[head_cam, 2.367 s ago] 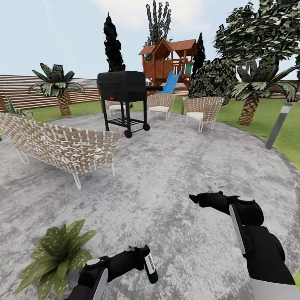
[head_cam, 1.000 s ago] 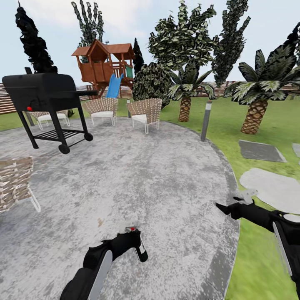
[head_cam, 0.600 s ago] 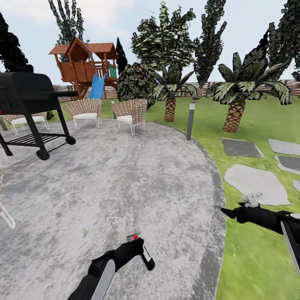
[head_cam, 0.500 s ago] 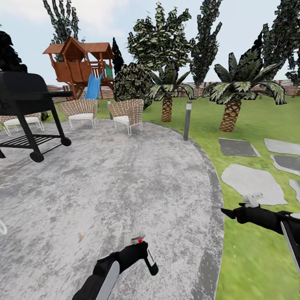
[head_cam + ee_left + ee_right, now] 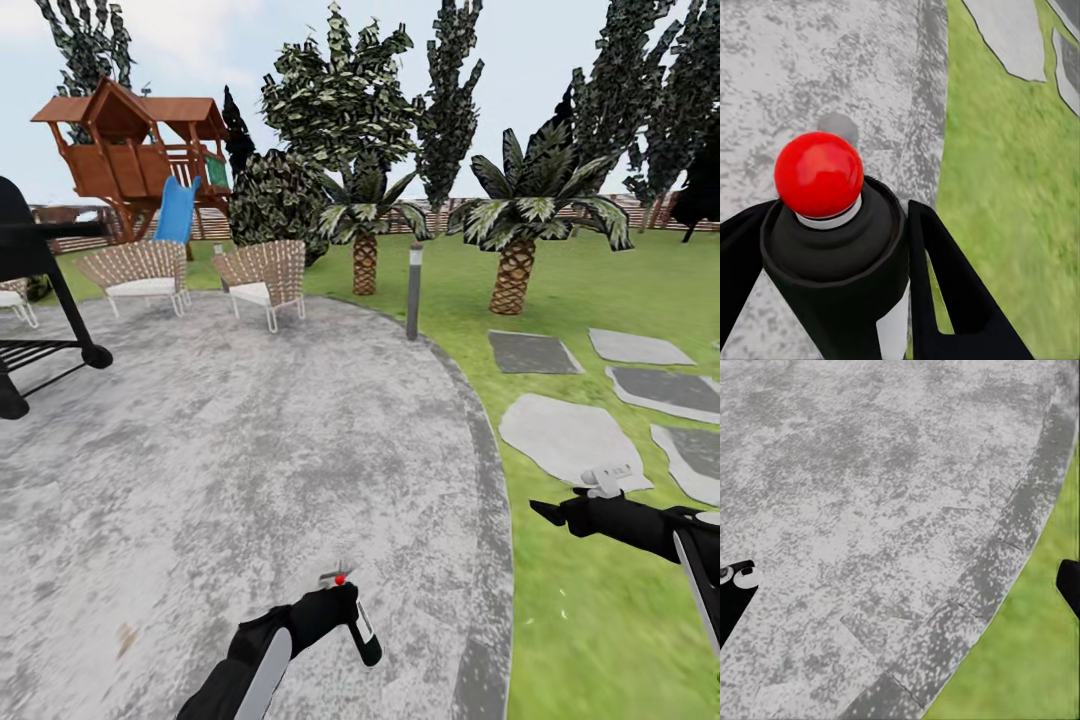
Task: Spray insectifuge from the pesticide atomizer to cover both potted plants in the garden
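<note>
The pesticide atomizer [image 5: 362,629], a slim dark bottle with a white label and a red tip, hangs tilted over the grey stone patio [image 5: 250,430] near its right rim. My left gripper [image 5: 340,605] is shut on it; in the left wrist view the black fingers [image 5: 945,277] flank the bottle [image 5: 840,262] below its red tip [image 5: 818,174]. My right gripper [image 5: 545,512] hovers over the garden lawn [image 5: 600,620] by the patio edge, and its fingertips [image 5: 736,585] stand far apart, open and empty. The potted plants are out of view.
A black grill [image 5: 30,330] stands at the left edge. Two wicker chairs [image 5: 262,280] and a grey post [image 5: 413,290] sit at the patio's far rim. Flat stepping stones [image 5: 570,435] lie in the grass to the right, with palms [image 5: 515,240] and a wooden playhouse [image 5: 130,150] behind.
The whole view has swung to the right: the grill, the chairs and a leafy potted plant slid off to the left, and lawn with stepping stones came in. The left gripper keeps the atomizer.
</note>
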Tool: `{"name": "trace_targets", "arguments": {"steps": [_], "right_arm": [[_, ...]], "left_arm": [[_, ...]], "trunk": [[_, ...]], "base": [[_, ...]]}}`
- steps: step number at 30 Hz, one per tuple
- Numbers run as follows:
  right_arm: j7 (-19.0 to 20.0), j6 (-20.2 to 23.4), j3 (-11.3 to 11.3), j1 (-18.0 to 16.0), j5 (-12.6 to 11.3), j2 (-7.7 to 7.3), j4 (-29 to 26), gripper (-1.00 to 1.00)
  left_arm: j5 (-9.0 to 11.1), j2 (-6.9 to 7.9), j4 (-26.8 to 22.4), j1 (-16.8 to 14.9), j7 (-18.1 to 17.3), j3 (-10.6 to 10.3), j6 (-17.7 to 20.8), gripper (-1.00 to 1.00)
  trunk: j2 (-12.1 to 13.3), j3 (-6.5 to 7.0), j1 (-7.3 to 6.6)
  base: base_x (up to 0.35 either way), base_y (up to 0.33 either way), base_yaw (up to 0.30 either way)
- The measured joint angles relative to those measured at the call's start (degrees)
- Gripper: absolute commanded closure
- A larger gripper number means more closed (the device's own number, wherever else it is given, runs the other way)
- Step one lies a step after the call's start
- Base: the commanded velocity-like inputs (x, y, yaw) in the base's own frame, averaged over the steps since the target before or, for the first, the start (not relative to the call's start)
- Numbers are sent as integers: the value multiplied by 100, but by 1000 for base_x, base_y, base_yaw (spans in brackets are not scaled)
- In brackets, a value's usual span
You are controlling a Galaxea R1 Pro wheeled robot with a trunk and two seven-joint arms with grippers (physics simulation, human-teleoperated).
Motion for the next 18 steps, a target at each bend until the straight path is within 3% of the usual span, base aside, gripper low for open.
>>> {"name": "trace_targets", "arguments": {"steps": [18], "right_arm": [[0, -8, 0, 2, 0, 0, 0, -100]], "left_arm": [[-7, 8, 9, 0, 13, -5, -13, 100]], "trunk": [[0, 0, 0]], "base": [[292, -224, -195]]}}
